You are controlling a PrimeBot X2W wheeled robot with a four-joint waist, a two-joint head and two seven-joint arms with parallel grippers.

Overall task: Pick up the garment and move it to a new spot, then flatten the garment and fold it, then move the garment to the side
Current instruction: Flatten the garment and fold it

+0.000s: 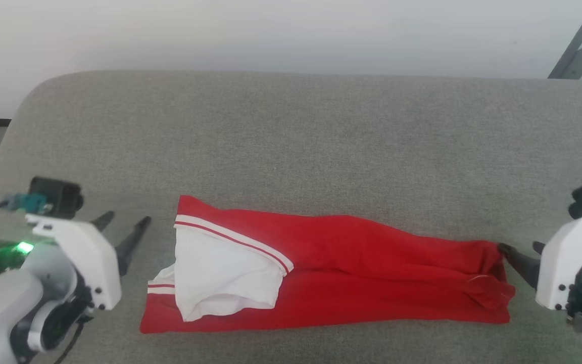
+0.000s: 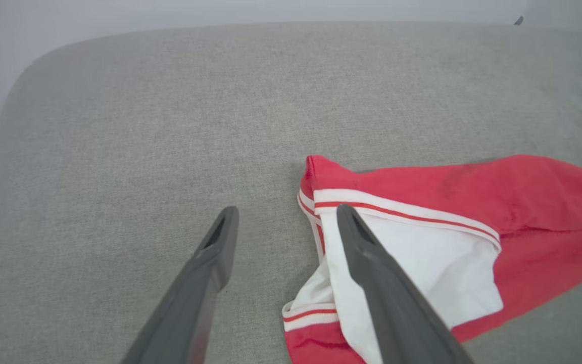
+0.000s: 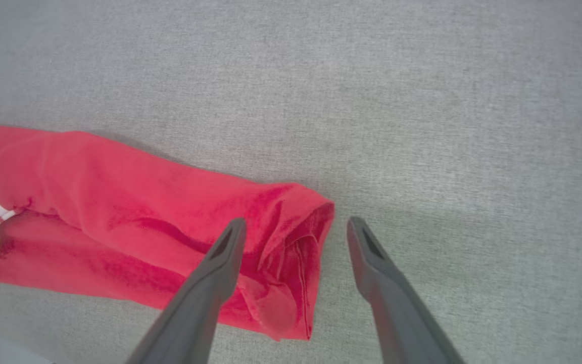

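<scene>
Far end of garment (image 2: 548,212) — past left wrist view's edge

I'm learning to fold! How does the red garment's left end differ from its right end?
On the red fabric garment, the left end shows white lining with stripe trim; the right end is all red. Left end is wider; right end is narrower, bunched. Both rest on the grey fabric cushion.

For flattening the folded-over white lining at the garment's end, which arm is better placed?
Probably left. The left gripper, jaws open, sits beside the white lining at the red garment's left end; the right gripper is at the opposite end.
</scene>
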